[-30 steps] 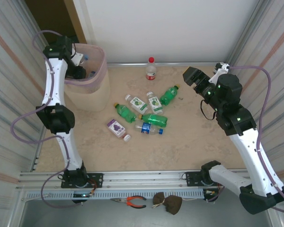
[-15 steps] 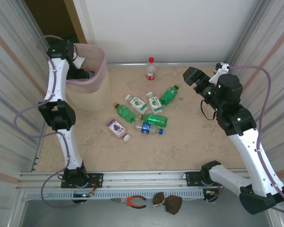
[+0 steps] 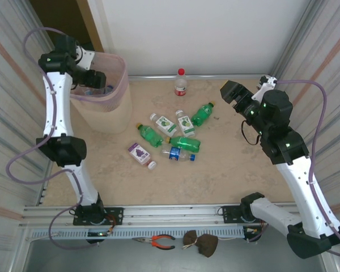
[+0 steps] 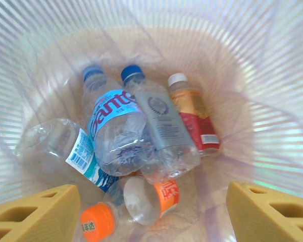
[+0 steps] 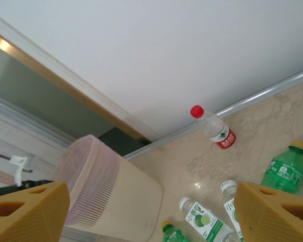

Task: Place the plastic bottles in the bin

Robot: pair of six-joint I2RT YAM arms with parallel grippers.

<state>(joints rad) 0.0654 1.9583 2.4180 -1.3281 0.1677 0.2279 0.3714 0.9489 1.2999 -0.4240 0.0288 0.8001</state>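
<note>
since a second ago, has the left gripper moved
Yes: the left gripper has shifted slightly up-image over the bin, and its wrist has swung left, away from the bin's right rim.

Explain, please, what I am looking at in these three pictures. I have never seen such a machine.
These are two robot arms bolted to a table, each ending in a two-finger gripper. The wide picture comes from a camera above. The other two come from cameras on the wrists, so the yellow wedges there are the gripper's own fingers. The left gripper hangs open over the bin, looking down at several bottles inside it. The right gripper is open and holds nothing. On the table lies a cluster of bottles, and one red-capped bottle stands upright near the back wall.
</note>
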